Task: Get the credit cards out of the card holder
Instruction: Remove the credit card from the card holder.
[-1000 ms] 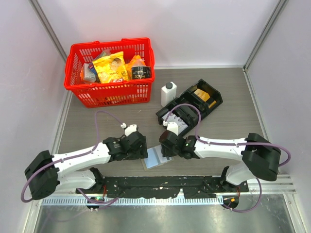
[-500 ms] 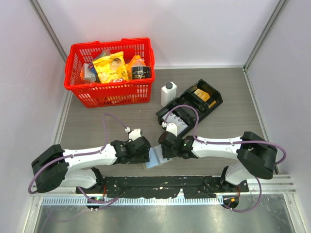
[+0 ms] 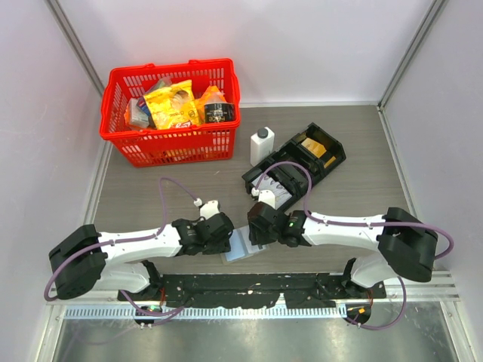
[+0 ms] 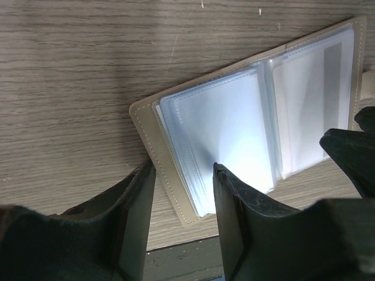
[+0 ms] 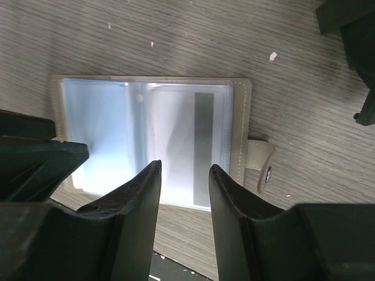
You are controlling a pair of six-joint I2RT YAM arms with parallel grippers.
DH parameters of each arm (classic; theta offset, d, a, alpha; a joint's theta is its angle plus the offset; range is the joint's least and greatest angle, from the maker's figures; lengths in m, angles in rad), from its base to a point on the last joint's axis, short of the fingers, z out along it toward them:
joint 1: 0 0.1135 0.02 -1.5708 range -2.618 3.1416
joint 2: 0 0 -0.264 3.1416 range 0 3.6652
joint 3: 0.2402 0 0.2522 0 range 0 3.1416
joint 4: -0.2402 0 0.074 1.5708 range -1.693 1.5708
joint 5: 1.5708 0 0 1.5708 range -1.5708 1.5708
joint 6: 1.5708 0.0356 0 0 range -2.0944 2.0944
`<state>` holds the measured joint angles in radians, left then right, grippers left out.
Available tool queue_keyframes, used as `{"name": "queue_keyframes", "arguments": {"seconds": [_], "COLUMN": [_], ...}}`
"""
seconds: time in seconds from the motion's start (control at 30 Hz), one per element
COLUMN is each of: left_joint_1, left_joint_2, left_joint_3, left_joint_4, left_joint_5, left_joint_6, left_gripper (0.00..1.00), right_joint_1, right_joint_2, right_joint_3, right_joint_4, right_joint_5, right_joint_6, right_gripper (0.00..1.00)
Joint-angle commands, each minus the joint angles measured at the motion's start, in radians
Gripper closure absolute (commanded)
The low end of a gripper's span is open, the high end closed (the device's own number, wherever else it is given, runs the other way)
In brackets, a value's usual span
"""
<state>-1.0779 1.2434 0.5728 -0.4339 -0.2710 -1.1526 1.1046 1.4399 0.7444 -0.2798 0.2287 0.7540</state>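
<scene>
**We hold both grippers open over the unfolded card holder, near the arm bases.**

On the grey wood-grain table (image 3: 362, 188) we see a red plastic mesh basket (image 3: 173, 147) of packets at the far left. A black compartmented tray (image 3: 326, 142) sits mid-table with a small white bottle (image 3: 261, 145) just beside it. Between our wrists lies the grey-tan bifold card holder (image 3: 243, 246), spread flat with its clear, pale-blue sleeves up. Our left gripper (image 4: 183, 175) has its jaws apart astride the holder's left-hand corner. Our right gripper (image 5: 184, 170) is likewise spread over the right page, where a white card with a grey stripe (image 5: 202, 146) sits in its sleeve.
</scene>
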Motion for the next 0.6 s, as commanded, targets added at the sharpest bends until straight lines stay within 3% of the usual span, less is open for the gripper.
{"name": "queue_keyframes", "arguments": {"seconds": [0.0,0.3,0.57], "left_joint_1": [-0.004,-0.004,-0.004], "left_joint_2": [-0.013,-0.013,-0.015], "left_joint_3": [-0.013,-0.016,-0.016], "left_joint_4": [0.032,0.034,0.034], "left_joint_5": [-0.023,-0.025,-0.023], "left_joint_6": [-0.021,-0.024,-0.024], "left_gripper": [0.53,0.53,0.54], "right_joint_1": [0.005,0.006,0.006], "right_joint_2": [-0.047,-0.015,0.045], "right_joint_3": [0.032,0.039,0.044], "right_joint_4": [0.042,-0.028,-0.001], "right_joint_5": [-0.02,0.084,0.057], "right_joint_6": [-0.016,0.007,0.004], "right_gripper": [0.57,0.57,0.56]}}
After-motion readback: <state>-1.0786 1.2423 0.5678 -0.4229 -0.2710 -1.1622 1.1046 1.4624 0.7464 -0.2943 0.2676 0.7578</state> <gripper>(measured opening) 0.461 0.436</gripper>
